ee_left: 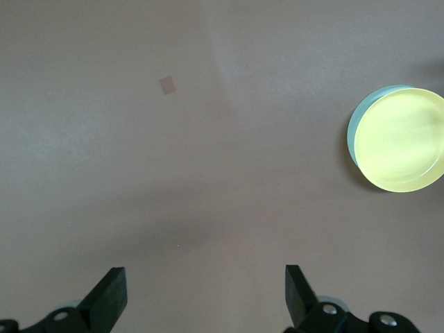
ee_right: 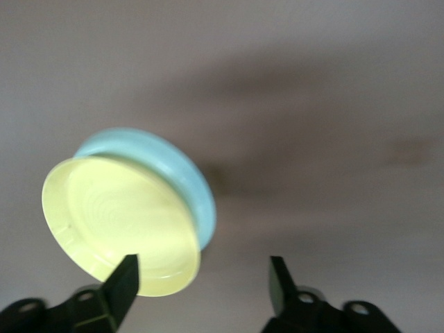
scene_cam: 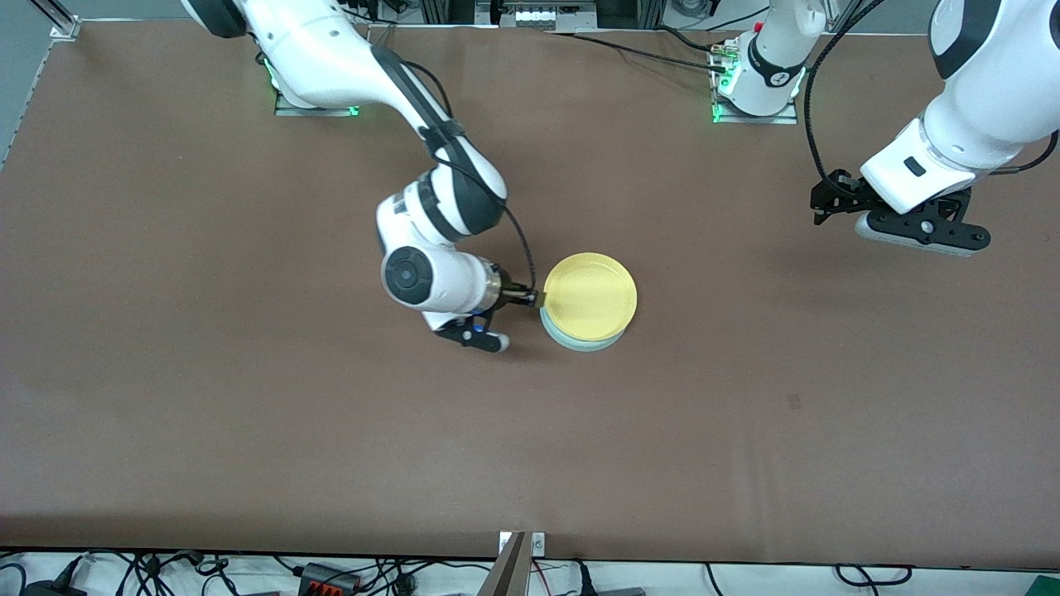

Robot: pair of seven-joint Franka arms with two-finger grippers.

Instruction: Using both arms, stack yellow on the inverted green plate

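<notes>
So your right gripper (scene_cam: 537, 298) is moving above the rim of the yellow (scene_cam: 590, 295) on the side toward the right arm's end, fingers spread wide in the right wrist view with one finger (ee_right: 123, 281) by the rim and nothing pinched. The yellow plate lies on the green plate (scene_cam: 585, 342), rim up, and it's round, so no long axis. Your left gripper (scene_cam: 903, 217) waits wide open, empty, over bare table (scene_cam: 248, 414) at its own end

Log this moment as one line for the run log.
yellow plate: on green plate | right gripper: open, moving above yellow plate's rim | left gripper: open, waiting over bare table
</notes>
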